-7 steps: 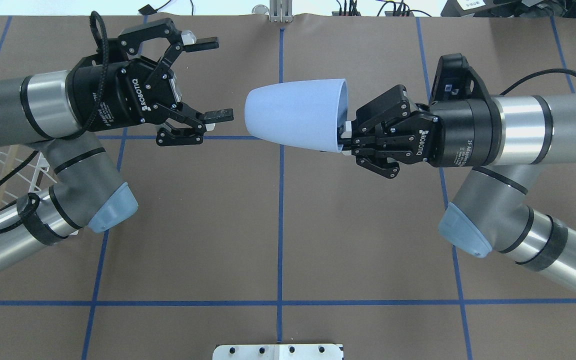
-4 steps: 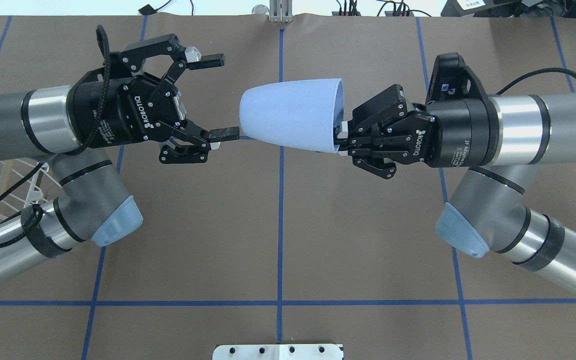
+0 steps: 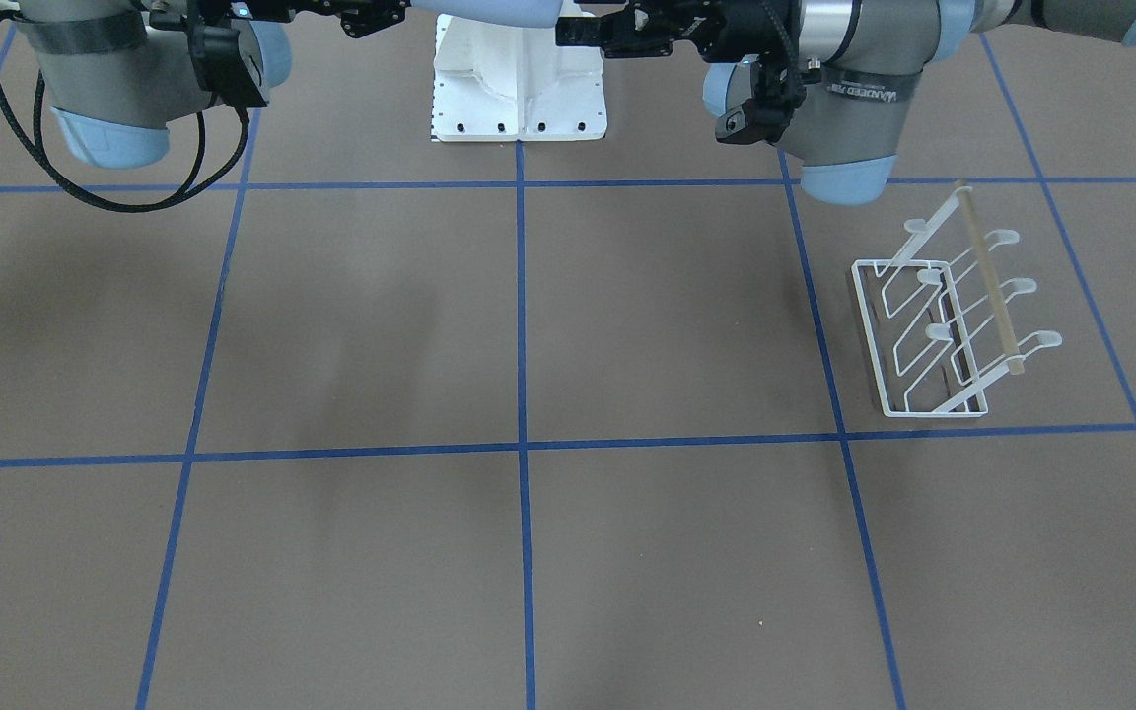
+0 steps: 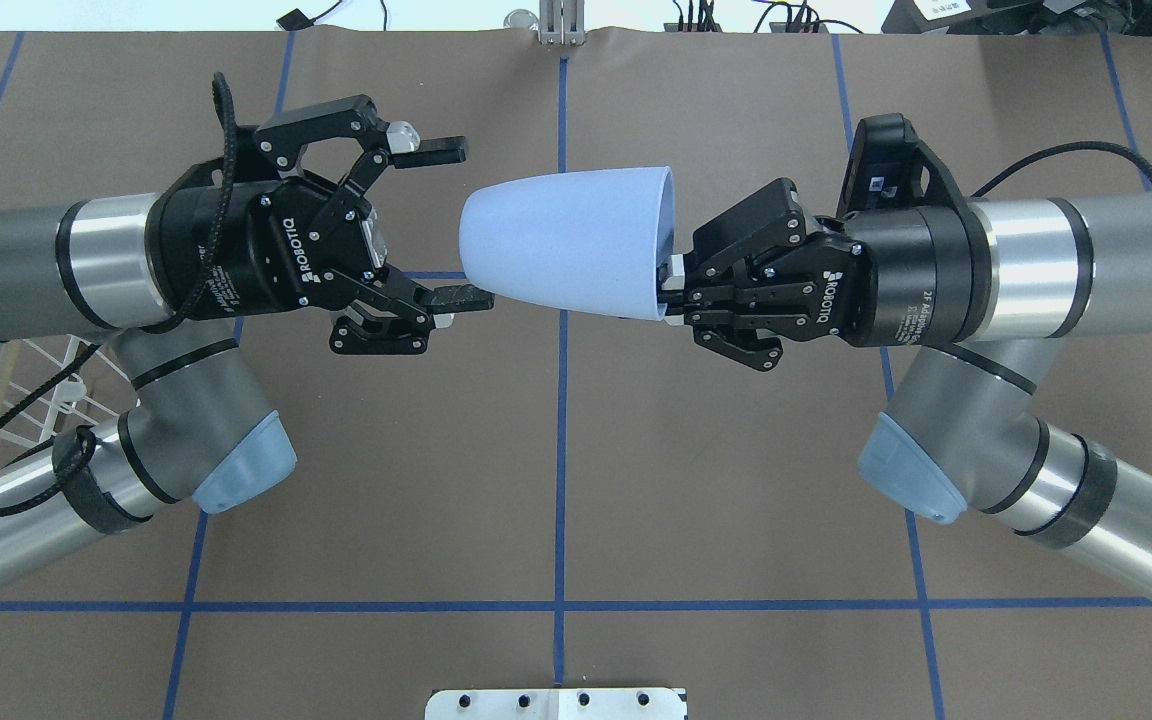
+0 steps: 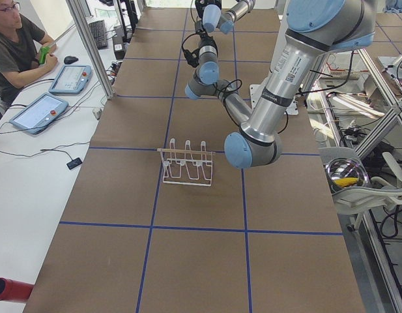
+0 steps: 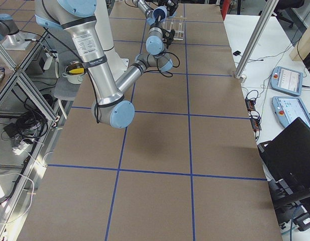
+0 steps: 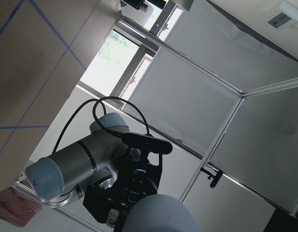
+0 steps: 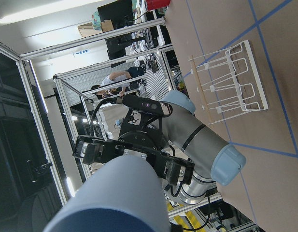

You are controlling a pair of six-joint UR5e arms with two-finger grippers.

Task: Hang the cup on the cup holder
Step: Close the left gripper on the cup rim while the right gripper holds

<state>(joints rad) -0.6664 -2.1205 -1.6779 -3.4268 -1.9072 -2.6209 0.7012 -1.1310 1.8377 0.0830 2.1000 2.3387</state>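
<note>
While clamped on rim of pale blue tapered plastic cup (image 4: 561, 245), steady right gripper (image 4: 674, 283). Centre wide-open, empty left gripper (image 4: 454, 224) around base.

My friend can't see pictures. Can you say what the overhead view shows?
The right gripper holds a pale blue cup sideways by its rim, above a brown table. The left gripper, open, faces the cup's closed end.

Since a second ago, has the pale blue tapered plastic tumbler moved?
Yes. The tumbler shifted toward the robot's left, further across the blue centre tape line.
</note>
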